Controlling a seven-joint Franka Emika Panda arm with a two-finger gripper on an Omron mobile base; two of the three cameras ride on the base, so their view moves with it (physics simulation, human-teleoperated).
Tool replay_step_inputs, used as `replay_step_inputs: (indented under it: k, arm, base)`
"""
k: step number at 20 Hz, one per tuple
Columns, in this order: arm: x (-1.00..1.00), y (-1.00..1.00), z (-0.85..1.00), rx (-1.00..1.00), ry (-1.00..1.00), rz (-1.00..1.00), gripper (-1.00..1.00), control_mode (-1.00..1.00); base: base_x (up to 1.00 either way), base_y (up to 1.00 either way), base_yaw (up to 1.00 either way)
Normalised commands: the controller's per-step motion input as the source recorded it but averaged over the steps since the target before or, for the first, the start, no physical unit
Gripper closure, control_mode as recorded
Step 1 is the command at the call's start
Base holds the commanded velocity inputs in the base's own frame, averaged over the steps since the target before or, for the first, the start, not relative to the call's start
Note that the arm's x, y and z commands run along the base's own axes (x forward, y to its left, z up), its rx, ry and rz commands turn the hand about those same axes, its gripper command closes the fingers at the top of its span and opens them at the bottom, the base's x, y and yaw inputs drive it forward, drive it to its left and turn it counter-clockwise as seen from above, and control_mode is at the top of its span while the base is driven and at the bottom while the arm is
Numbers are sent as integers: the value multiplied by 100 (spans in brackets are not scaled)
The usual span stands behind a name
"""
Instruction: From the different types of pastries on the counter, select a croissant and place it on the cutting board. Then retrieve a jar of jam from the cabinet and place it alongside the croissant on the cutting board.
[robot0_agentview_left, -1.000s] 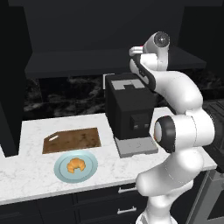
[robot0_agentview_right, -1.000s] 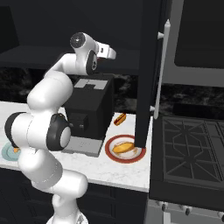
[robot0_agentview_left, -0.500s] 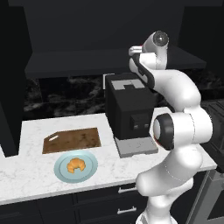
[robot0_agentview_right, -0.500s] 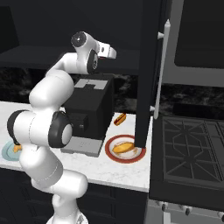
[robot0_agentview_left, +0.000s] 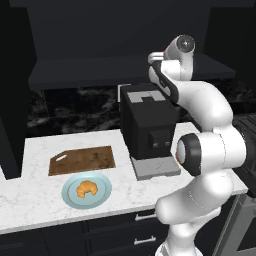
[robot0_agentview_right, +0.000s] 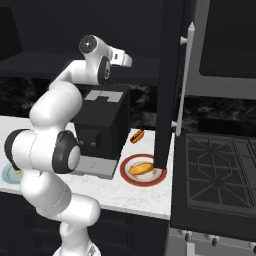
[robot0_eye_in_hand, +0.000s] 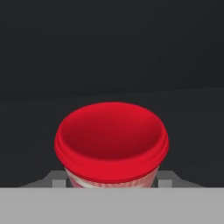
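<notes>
Compared with the earlier pictures, little had moved: the white arm stayed raised into the large dark, nearly black wall cabinet (robot0_agentview_left: 125, 70), above the black boxy coffee machine (robot0_agentview_left: 149, 122), and the base views had not shifted. What had changed lay at the gripper (robot0_eye_in_hand: 112, 178). In the hand view its two small fingertips (robot0_eye_in_hand: 53, 179) stood on either side of the small squat jar of jam with a red lid and pale whitish body (robot0_eye_in_hand: 111, 142), pressed to the jar's flanks, so the jaws were clamped on it. The jar sat directly ahead of the tool, on the wide dark shelf. Well below and to the tool's left, the small golden-brown crescent-shaped croissant (robot0_agentview_left: 86, 188) lay on the round light-blue plate (robot0_agentview_left: 70, 199), just beside the flat rectangular brown wooden cutting board (robot0_agentview_left: 82, 160) on the long white marble-look counter (robot0_agentview_left: 30, 200), not on the board itself. By this evidence the jam step was judged under way at the grasp, while the croissant step appeared undone. Lifting clear of the shelf would follow.
</notes>
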Motion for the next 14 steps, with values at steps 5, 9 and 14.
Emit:
replay_step_inputs:
  k: [5,9,14]
  arm:
    - [-51,10,12,0,-1,2,100,-100]
    - [-56,16,14,0,0,4,100,-100]
    - [-59,16,10,0,0,6,100,-100]
  base:
    - [0,0,0]
    - [0,0,0]
    - [0,0,0]
